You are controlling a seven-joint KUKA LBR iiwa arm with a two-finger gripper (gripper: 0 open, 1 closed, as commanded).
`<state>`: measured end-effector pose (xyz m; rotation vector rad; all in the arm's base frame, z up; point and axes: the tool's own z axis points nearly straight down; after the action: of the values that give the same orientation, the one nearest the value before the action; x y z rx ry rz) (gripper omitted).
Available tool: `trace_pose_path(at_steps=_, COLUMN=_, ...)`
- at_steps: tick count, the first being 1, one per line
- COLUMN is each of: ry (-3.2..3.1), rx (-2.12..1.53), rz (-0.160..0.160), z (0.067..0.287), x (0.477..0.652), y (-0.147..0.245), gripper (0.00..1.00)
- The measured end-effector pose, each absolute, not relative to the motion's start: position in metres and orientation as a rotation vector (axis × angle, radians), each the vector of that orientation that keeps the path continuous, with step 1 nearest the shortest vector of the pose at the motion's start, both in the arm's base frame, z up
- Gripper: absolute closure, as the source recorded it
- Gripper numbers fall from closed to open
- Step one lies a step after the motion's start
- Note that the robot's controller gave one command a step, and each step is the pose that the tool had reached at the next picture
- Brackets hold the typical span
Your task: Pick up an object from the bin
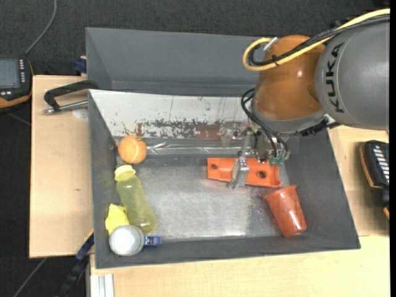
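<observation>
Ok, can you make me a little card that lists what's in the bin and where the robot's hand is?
bin: grey metal bin
gripper: low over the middle-right of the bin, at the orange part
under gripper: flat orange part with holes
right side: red-orange cup, lying on its side
back left: orange ball
left side: yellow-green bottle, lying down
front-left corner: white ball beside a yellow lump
holding something: cannot tell
</observation>
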<state>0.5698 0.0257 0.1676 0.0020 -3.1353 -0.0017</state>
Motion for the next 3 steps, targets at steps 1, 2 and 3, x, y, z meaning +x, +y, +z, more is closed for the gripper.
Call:
trace_pose_path(at_steps=1, ry=-3.144, rx=0.001, rz=-0.002, z=0.173, x=0.571, y=0.026, gripper=0.0)
trace_pose_path(at_steps=2, ry=-3.146, rx=0.069, rz=-0.003, z=0.12, x=0.584, y=0.01, gripper=0.0)
trace_pose_path(at_steps=3, ry=-3.125, rx=0.357, rz=-0.004, z=0.071, x=0.588, y=-0.017, gripper=1.0)
